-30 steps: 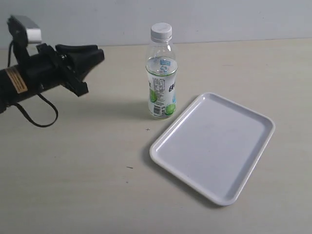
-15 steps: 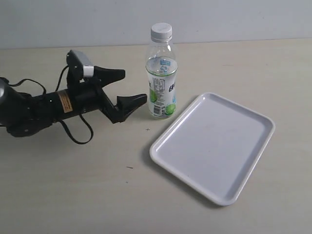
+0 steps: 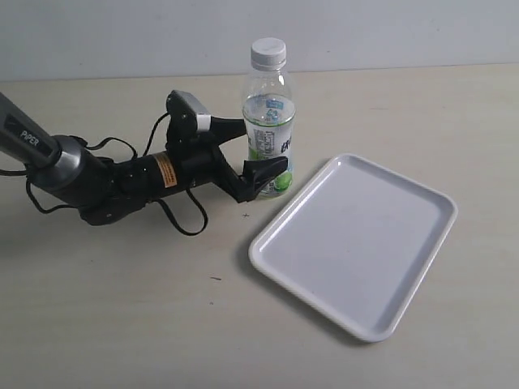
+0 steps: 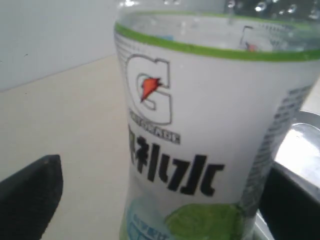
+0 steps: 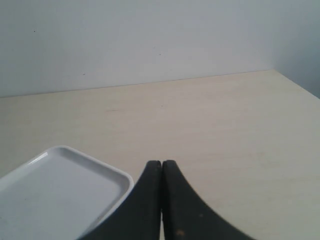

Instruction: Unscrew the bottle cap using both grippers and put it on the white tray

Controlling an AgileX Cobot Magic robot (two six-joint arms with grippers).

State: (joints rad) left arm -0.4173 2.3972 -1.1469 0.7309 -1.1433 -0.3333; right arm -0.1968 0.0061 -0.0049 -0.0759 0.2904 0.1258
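The bottle [image 3: 268, 121] stands upright on the table, left of the white tray [image 3: 357, 243], with the white ribbed bottle cap [image 3: 268, 51] screwed on top. My left gripper [image 3: 261, 148] is open, one black finger on each side of the bottle's labelled lower half. In the left wrist view the bottle [image 4: 205, 115] fills the frame; a finger [image 4: 30, 195] stands clear of it on one side, the other finger [image 4: 292, 205] close against the far side. My right gripper [image 5: 161, 166] is shut and empty well above the table; the exterior view does not show it.
The left arm [image 3: 89, 182] with its cables lies low across the table's left part. A pale wall [image 3: 389, 32] runs behind the table's back edge. The tray holds nothing.
My left arm has swung down and to the right, from the far left to the bottle, and its open jaws now straddle the bottle's lower half. The bottle and tray have not moved.
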